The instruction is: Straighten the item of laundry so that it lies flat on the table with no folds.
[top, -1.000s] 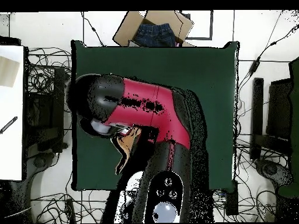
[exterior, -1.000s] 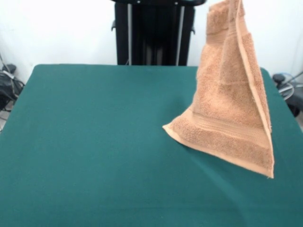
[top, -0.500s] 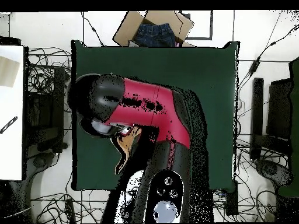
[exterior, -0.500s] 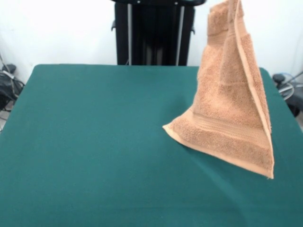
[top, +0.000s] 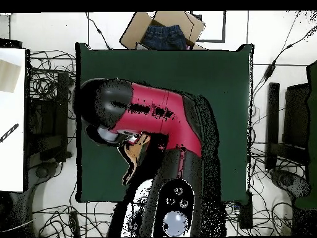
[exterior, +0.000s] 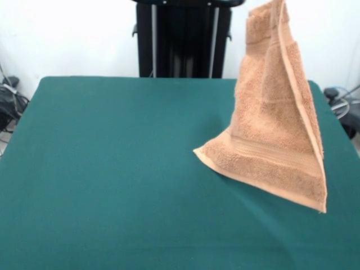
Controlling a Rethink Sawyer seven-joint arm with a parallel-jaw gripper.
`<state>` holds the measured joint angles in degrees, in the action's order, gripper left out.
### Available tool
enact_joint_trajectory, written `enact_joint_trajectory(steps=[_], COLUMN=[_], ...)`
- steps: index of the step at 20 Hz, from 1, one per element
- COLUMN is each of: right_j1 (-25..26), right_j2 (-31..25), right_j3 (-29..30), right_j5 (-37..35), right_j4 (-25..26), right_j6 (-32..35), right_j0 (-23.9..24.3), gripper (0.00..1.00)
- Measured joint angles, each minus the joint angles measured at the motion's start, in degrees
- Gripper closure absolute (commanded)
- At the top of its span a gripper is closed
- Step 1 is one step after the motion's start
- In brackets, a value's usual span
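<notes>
While the towel (exterior: 275, 129) hangs with its lower edge on the table (exterior: 112, 169), the gripper, closed on the towel, should drag it outward and lower gradually.

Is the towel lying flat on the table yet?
No. In the front view the towel hangs from above the picture's top edge in a tall drape, and only its lower edge rests on the table.

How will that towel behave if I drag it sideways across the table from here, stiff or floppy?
Probably floppy: the towel hangs from above in a draped cone, its lower edge resting on the table. Its looped terry would likely grip the felt-like top, so the resting edge may lag and fold. It looks light, since it hangs without stretching.
</notes>
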<state>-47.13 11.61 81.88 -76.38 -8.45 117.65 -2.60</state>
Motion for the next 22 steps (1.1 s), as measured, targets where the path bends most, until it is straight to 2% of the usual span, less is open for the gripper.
enact_joint_trajectory(steps=[22], right_j1=[-0.14], right_j2=[0.0], right_j3=[0.72], right_j5=[0.02], right_j4=[0.0], right_j6=[0.0], right_j0=[-0.5], gripper=[1.0])
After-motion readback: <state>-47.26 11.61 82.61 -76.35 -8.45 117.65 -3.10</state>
